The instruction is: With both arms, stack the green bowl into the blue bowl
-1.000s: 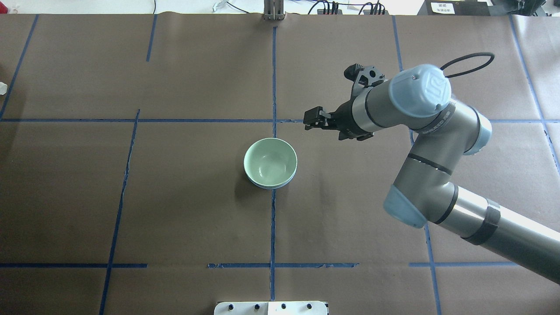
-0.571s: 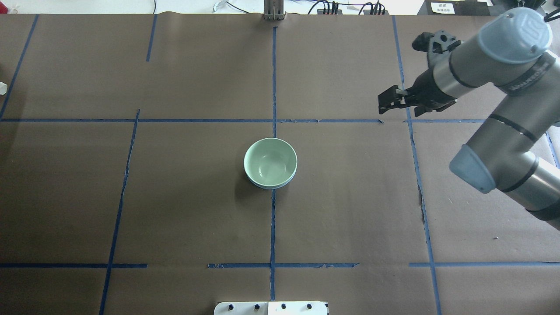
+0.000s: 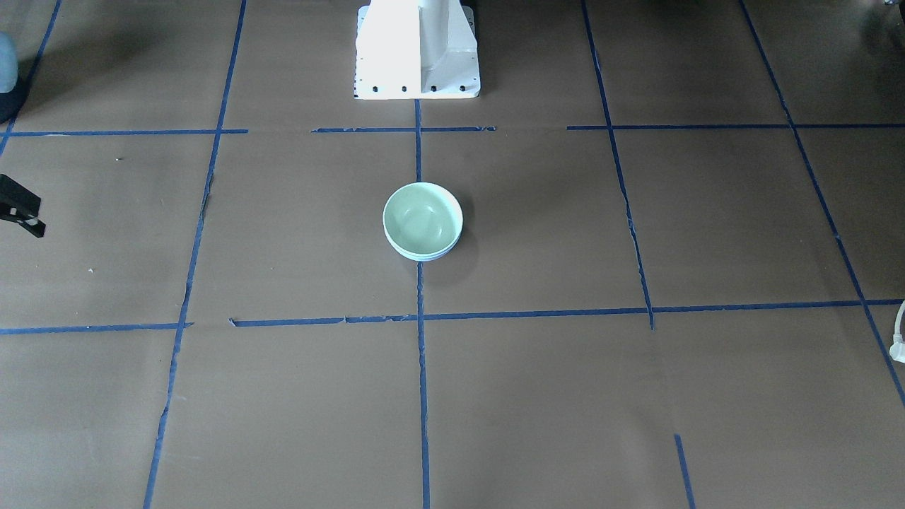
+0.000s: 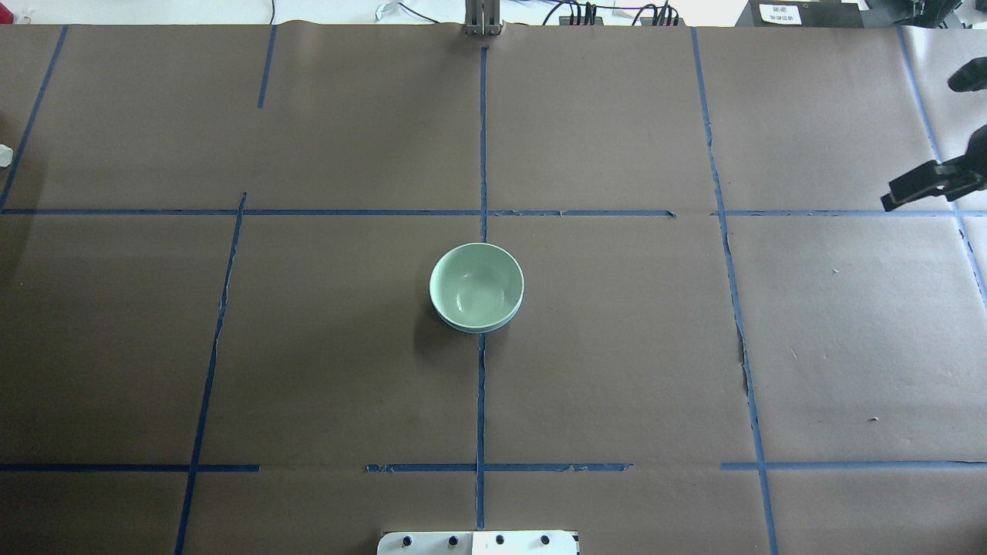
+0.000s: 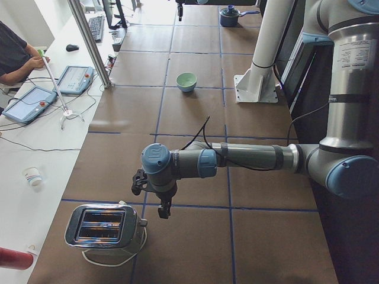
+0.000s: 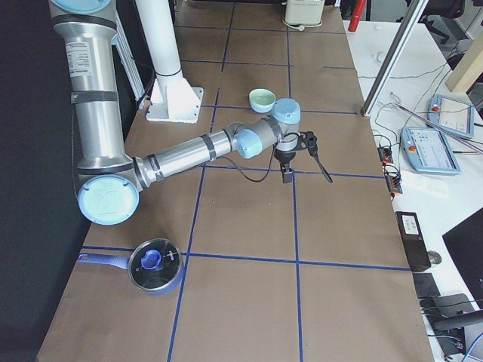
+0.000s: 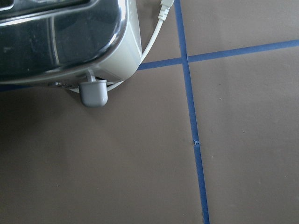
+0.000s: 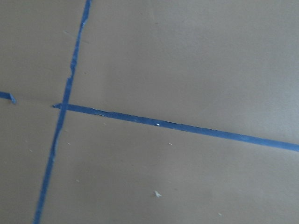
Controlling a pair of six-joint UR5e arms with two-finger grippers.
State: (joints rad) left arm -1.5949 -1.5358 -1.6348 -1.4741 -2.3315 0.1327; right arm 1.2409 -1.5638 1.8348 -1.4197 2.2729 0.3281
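The green bowl (image 4: 476,284) sits nested inside the blue bowl (image 4: 472,328) at the middle of the table. Only a thin rim of the blue bowl shows under it. The stack also shows in the front-facing view, with the green bowl (image 3: 422,218) over the blue rim (image 3: 423,257). My right gripper (image 4: 894,199) is far off at the right edge, well away from the bowls and holding nothing; I cannot tell how its jaws stand. It shows at the left edge of the front-facing view (image 3: 21,212). My left gripper (image 5: 163,212) hangs near the toaster; I cannot tell whether it is open or shut.
A chrome toaster (image 5: 103,228) with a white cable stands at the table's left end, close under the left wrist (image 7: 60,37). A blue pot with a glass lid (image 6: 155,265) sits at the right end. The white pedestal (image 3: 417,49) stands behind the bowls.
My right arm has swung from just beside the stacked bowls out to the right edge of the overhead view. The bowls have not moved.
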